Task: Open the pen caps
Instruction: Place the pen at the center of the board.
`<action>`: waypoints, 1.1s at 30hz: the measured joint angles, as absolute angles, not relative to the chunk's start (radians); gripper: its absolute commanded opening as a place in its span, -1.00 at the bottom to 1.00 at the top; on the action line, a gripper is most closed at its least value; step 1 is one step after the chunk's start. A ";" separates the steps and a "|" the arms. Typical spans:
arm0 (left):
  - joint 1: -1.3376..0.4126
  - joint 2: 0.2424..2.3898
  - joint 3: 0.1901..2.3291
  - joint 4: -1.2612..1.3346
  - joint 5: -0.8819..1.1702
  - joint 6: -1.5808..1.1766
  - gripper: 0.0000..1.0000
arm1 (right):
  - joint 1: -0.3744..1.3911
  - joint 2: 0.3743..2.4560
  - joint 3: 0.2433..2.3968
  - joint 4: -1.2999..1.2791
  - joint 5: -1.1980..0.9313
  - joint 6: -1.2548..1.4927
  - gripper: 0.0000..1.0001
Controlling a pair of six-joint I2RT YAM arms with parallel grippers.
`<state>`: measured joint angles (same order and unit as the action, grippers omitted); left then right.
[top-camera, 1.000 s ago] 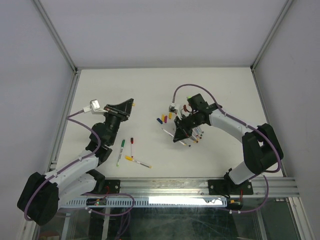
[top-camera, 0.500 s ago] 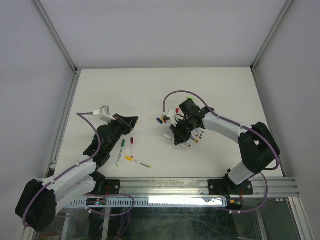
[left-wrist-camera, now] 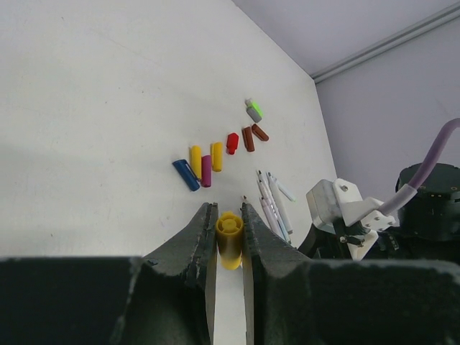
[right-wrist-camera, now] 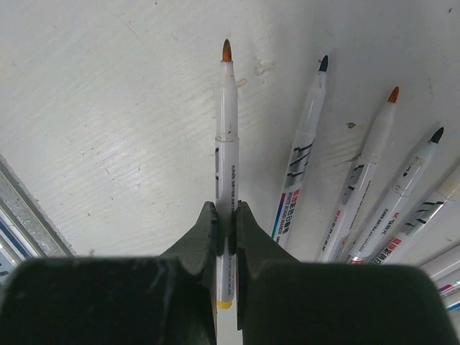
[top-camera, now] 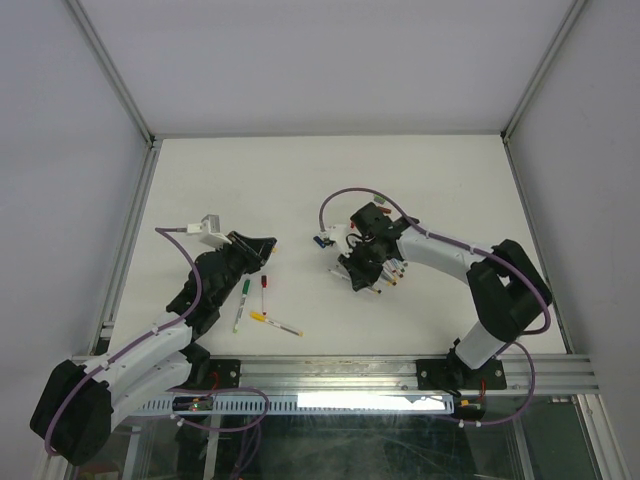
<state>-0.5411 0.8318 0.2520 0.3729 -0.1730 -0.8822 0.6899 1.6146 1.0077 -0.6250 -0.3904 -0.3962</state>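
Observation:
My left gripper (left-wrist-camera: 229, 215) is shut on a stubby yellow cap (left-wrist-camera: 229, 237), held above the table; in the top view it (top-camera: 266, 246) is left of centre. Several loose pen caps lie beyond it: blue (left-wrist-camera: 186, 175), yellow (left-wrist-camera: 195, 162), purple (left-wrist-camera: 206, 170), red (left-wrist-camera: 232, 143), dark red (left-wrist-camera: 248, 139), green (left-wrist-camera: 254, 111). My right gripper (right-wrist-camera: 227, 212) is shut on an uncapped white pen (right-wrist-camera: 226, 108) with an orange tip, low over the table beside a row of uncapped pens (right-wrist-camera: 298, 172). In the top view it (top-camera: 358, 274) is at the centre.
Three capped pens lie near the front left: green (top-camera: 241, 303), dark red (top-camera: 264, 290), yellow (top-camera: 275, 323). The right arm's camera and purple cable (left-wrist-camera: 345, 212) stand to the right of the cap row. Metal rails (top-camera: 140, 215) edge the table.
My left gripper has come down and towards the centre with the yellow cap. My right gripper has shifted a little left and lower over the pen row, holding the pen.

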 measured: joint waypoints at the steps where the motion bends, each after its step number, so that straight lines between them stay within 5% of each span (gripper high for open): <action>1: -0.541 0.832 0.251 0.373 -0.173 -0.883 -1.00 | 0.692 1.620 1.008 -0.625 -0.381 -0.395 -0.98; 33: -0.541 0.864 0.247 0.375 -0.146 -0.900 -1.00 | 0.744 1.685 1.010 -0.596 -0.227 -0.356 -0.57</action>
<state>-0.5411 0.8639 0.2470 0.3748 -0.1459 -0.9005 0.7441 1.6852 1.0103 -0.5961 -0.2268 -0.3557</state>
